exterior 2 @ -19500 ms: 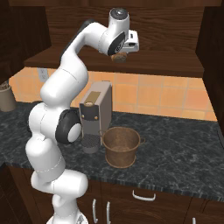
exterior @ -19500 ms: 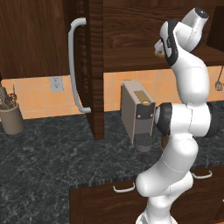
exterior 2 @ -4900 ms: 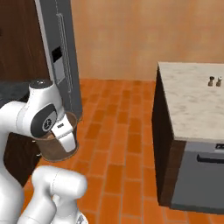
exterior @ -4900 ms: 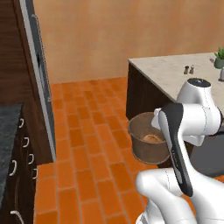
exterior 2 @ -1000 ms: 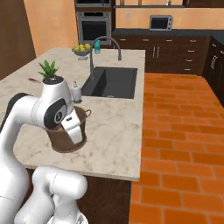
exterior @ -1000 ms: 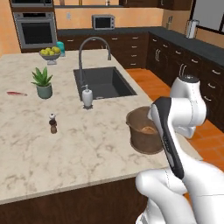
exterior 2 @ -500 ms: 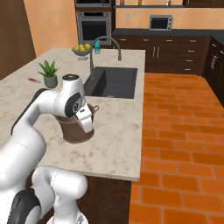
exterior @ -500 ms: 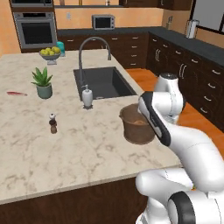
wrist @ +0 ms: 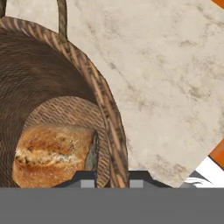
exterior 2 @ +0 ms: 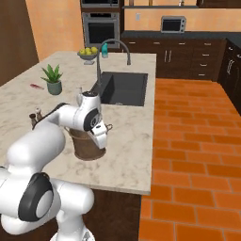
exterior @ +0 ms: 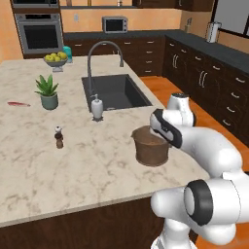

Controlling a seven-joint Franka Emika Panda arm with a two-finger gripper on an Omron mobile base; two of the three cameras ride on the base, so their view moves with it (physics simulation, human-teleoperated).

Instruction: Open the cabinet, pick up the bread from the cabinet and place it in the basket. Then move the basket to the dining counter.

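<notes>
The basket [exterior: 151, 147] is held slightly tilted just above the dining counter [exterior: 97, 165], mouth up, near the counter's edge toward the brick floor [exterior 2: 197, 141]. In the hand view the bread [wrist: 52, 154] lies on the basket's woven floor at about 8 o'clock, its long axis running 9 to 3 o'clock across that view, crust side up. The gripper [wrist: 112, 177] is pinched on the basket's rim: one finger tip sits inside the wall and one outside, with the thick woven edge between them. A thin handle loop rises at 11 o'clock in the hand view.

From the left base view, the arm curls over the basket from 4 o'clock. On the counter, a soap dispenser [exterior: 97, 108] stands at 10 o'clock from the basket, beside the dark sink [exterior: 116, 91] and its arched tap [exterior: 99, 53]. A pepper mill [exterior: 59, 137] stands well apart at 9 o'clock. A potted plant [exterior: 48, 92], a fruit bowl [exterior: 56, 59] and a small red item [exterior: 18, 103] lie farther off, toward 10 and 11 o'clock. The marble just around the basket is bare.

A wall oven [exterior: 39, 31] and a microwave [exterior: 115, 24] stand along the far wall. No writing can be read on them.
</notes>
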